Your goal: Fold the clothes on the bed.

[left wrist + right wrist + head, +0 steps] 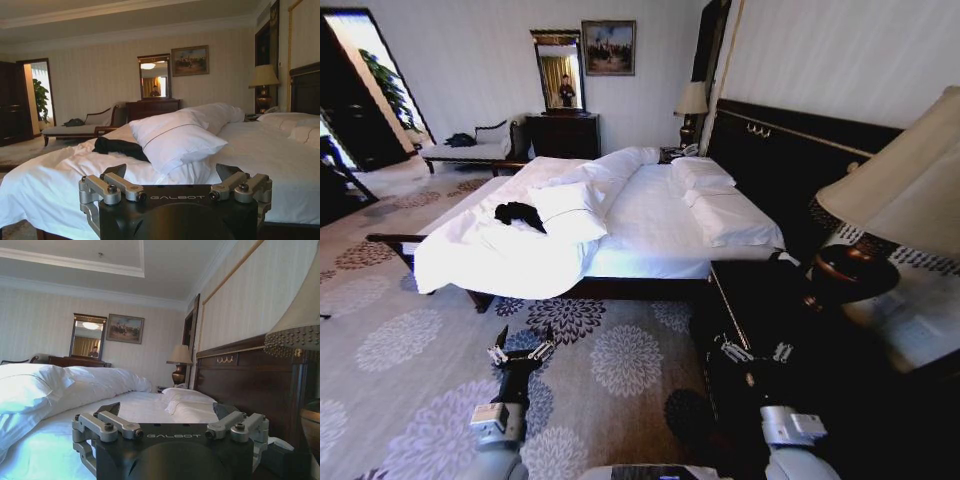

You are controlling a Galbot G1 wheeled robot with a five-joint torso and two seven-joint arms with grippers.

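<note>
The clothes (pixel 520 213) lie as a small crumpled black bundle on the white duvet near the bed's (pixel 650 225) foot-end corner, beside a pillow. The left wrist view has the clothes (pixel 119 147) on the bed (pixel 270 165), against a white pillow. My left gripper (pixel 523 348) hangs open over the carpet, short of the bed's side and well apart from the clothes. My right gripper (pixel 752 352) is open too, low in front of the dark nightstand. Each wrist view has its own gripper, left (pixel 172 172) and right (pixel 167 411), with jaws spread and nothing between them.
A dark nightstand (pixel 760 300) with a large lamp (pixel 910 190) stands close on my right. A patterned carpet (pixel 610 350) lies between me and the bed. At the far wall stand a dresser (pixel 563 135) with a mirror and a pale chaise lounge (pixel 470 150).
</note>
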